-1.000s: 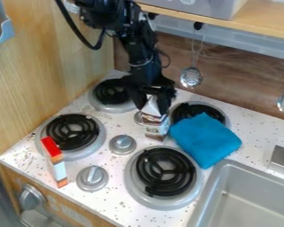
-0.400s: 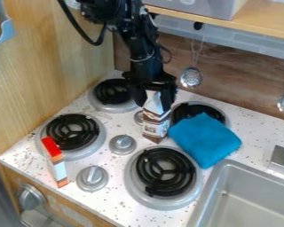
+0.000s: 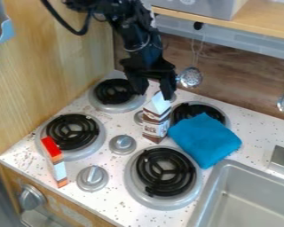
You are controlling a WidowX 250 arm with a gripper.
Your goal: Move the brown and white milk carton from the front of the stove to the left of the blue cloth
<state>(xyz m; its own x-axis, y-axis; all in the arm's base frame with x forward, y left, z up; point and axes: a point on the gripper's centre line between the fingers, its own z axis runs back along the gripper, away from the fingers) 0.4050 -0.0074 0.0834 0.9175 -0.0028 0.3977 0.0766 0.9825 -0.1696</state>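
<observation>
Gripper (image 3: 154,94) was spread pretty wide, hanging right over the peaked top of the brown-and-white carton (image 3: 157,123), not clamped on it, though I couldn't tell if a finger was brushing it. Going near to far: bottom right was the metal sink (image 3: 207,198), with the front right burner (image 3: 145,168) just left of it and a silver front knob (image 3: 92,177) beside that. Left of the knob stood the skinny orange-and-white box (image 3: 60,170) with the red top, next to the front left burner (image 3: 54,128). A second knob (image 3: 122,144) sat between those two front burners. Next back, the carton was upright near the middle of the stove, just left of the blue cloth (image 3: 205,141), which was flopped partly over the back right burner (image 3: 189,111). The back left burner (image 3: 110,89) was off to the carton's left, and a slotted spoon (image 3: 191,77) hung by the back wall.
</observation>
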